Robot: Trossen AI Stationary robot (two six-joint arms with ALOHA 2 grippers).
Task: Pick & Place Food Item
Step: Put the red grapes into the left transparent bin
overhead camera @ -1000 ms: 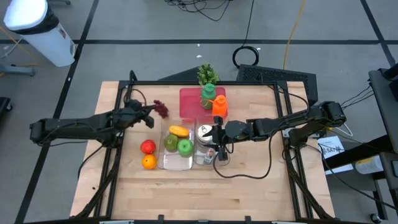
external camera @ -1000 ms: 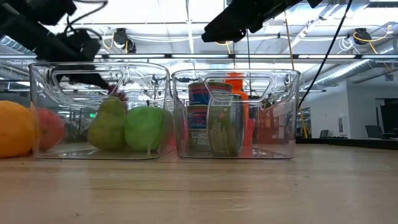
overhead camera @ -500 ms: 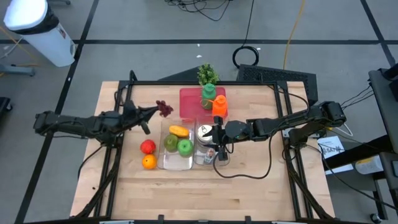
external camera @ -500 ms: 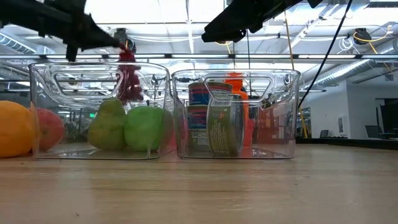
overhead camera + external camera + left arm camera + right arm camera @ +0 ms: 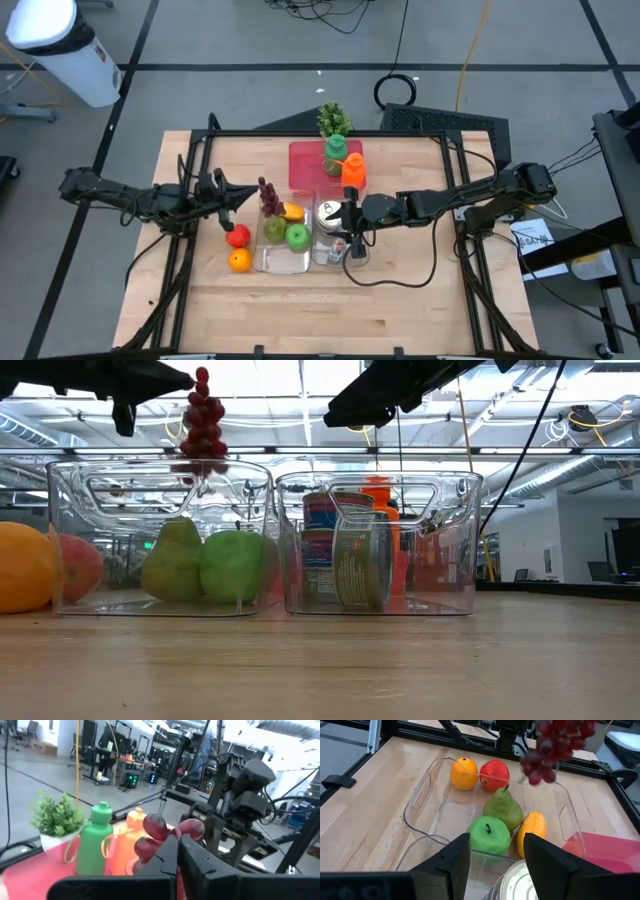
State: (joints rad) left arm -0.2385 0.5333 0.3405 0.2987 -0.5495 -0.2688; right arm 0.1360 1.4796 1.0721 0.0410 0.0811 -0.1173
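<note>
grapes point(image 5: 267, 193) in L gripper point(image 5: 244, 194), prob. above bin point(image 5: 262, 262)

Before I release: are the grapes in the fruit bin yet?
No. The grapes hang from the shut left gripper above the bin's rim.

Item, as I read it on my feeds: bunch of dark red grapes point(image 5: 267, 193), plastic-looking, glossy. State: lifted off the table, hanging from its top end, pinched in the closed left gripper point(image 5: 240, 194). Position: above the left clear bin point(image 5: 262, 262), over its left edge, higher than the green pear point(image 5: 275, 229), green apple point(image 5: 297, 237) and yellow mango point(image 5: 289, 211) lying inside.
</note>
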